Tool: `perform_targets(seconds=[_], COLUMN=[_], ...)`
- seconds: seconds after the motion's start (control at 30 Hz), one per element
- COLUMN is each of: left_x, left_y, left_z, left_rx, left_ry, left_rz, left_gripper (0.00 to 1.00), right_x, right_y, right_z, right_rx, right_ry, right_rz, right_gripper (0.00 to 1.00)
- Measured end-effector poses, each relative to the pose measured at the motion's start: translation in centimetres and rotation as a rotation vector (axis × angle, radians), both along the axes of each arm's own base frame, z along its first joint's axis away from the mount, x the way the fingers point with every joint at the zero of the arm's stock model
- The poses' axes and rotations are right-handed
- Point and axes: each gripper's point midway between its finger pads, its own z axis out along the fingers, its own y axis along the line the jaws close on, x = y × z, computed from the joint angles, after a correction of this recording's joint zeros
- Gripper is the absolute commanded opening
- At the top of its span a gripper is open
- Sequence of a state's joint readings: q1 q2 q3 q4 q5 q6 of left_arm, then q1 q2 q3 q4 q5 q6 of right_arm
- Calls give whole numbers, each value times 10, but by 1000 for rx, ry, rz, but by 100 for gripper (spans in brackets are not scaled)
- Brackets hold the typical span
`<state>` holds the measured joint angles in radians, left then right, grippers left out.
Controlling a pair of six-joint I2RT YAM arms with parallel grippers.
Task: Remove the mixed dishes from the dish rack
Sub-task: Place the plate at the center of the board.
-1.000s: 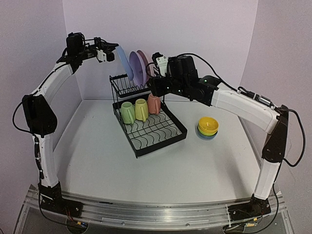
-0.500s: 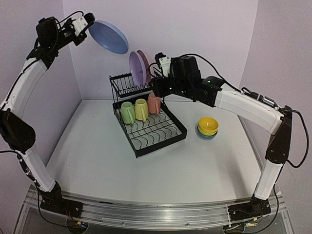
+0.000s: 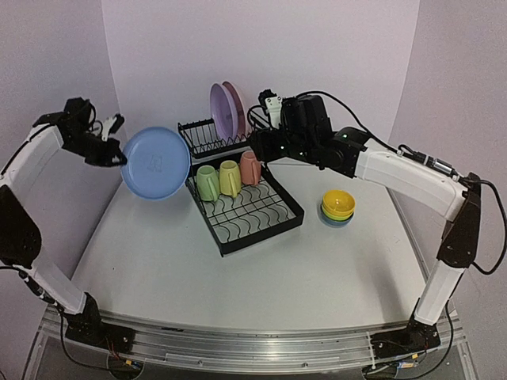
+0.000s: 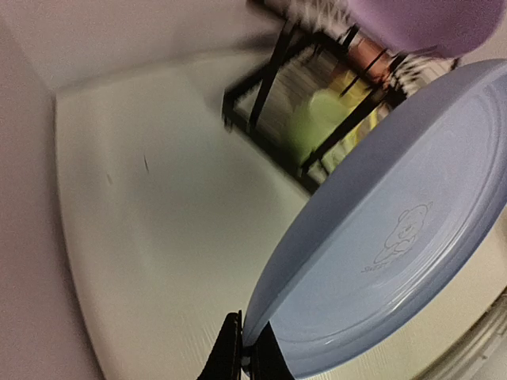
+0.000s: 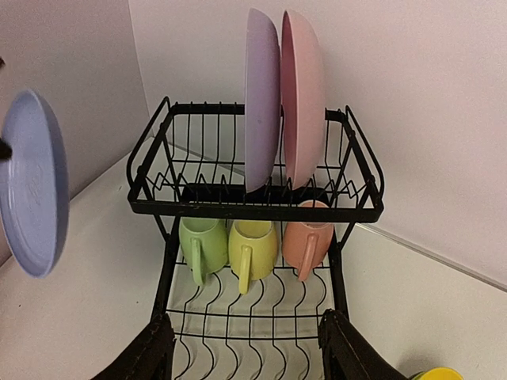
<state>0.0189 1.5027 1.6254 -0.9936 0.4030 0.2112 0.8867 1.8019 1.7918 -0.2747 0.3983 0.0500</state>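
My left gripper [image 3: 119, 161] is shut on the rim of the blue plate [image 3: 156, 162], holding it in the air left of the black wire dish rack [image 3: 242, 202]; the pinch shows in the left wrist view [image 4: 247, 358]. The purple plate [image 3: 219, 111] and pink plate [image 3: 235, 107] stand upright in the upper shelf. The light green mug [image 3: 207, 183], yellow mug [image 3: 230, 178] and pink mug [image 3: 250, 168] lie in the tray base. My right gripper [image 5: 247, 348] is open and empty above the tray, facing the mugs. The bowls [image 3: 338, 207] are stacked on the table at the right.
The blue plate [image 5: 30, 182] hangs at the left edge of the right wrist view. Purple walls close in the back and both sides. The white table [image 3: 261, 269] lies in front of the rack.
My left arm has swung the blue plate out of the rack, up high, then down and left to beside the rack. The right gripper has barely moved.
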Motion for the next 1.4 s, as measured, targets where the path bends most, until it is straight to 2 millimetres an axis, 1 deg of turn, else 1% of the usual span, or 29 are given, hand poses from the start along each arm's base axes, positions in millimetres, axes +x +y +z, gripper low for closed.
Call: perform_targets(seconds=[0.03, 0.07, 0.13, 0.17, 0.3, 0.4, 0.5, 0.67, 0.8, 0.9, 0.97, 1.13, 1.17, 1.23, 1.3, 1.4], left_x=[-5, -12, -31, -39, -60, -64, -70, -76, -83, -84, -84, -80, -80, -79, -76, -57], left_y=[7, 12, 16, 14, 11, 10, 14, 25, 26, 26, 25, 27, 28, 29, 32, 35], left_z=[-35, -62, -111, -127, -173, -208, -233, -254, -263, -265, -265, -266, -266, -263, -253, -226], left_rx=[-24, -41, -70, -79, -99, -111, -98, -39, -42, -50, -55, -49, -48, -45, -40, -42], left_ry=[121, 217, 393, 450, 618, 716, 768, 775, 796, 804, 805, 788, 788, 778, 746, 649], left_rz=[27, 49, 80, 86, 114, 145, 181, 241, 272, 283, 289, 296, 301, 306, 312, 317], left_gripper=[0, 0, 0, 0, 0, 0, 0, 0, 1, 9, 17, 40, 43, 47, 51, 55], right_x=[0, -1, -2, -2, -4, -4, -4, -4, -4, -4, -4, 1, 2, 6, 11, 20], right_y=[0, -1, -3, -4, -8, -8, -8, -8, -8, -8, -8, -2, 0, 6, 12, 22], right_z=[-1, -3, -4, -4, -3, -3, -3, -3, -2, 0, 4, 23, 27, 36, 45, 56], right_rx=[-1, -3, -6, -6, -3, 4, 8, 9, 11, 14, 19, 54, 64, 90, 116, 150], right_ry=[3, 6, 10, 11, 14, 17, 20, 21, 22, 20, 16, -8, -12, -22, -31, -51], right_rz=[-2, -3, -7, -9, -18, -21, -23, -23, -23, -23, -23, -23, -24, -21, -21, -29], right_gripper=[59, 59, 59, 59, 59, 59, 59, 59, 59, 59, 59, 55, 54, 53, 52, 52])
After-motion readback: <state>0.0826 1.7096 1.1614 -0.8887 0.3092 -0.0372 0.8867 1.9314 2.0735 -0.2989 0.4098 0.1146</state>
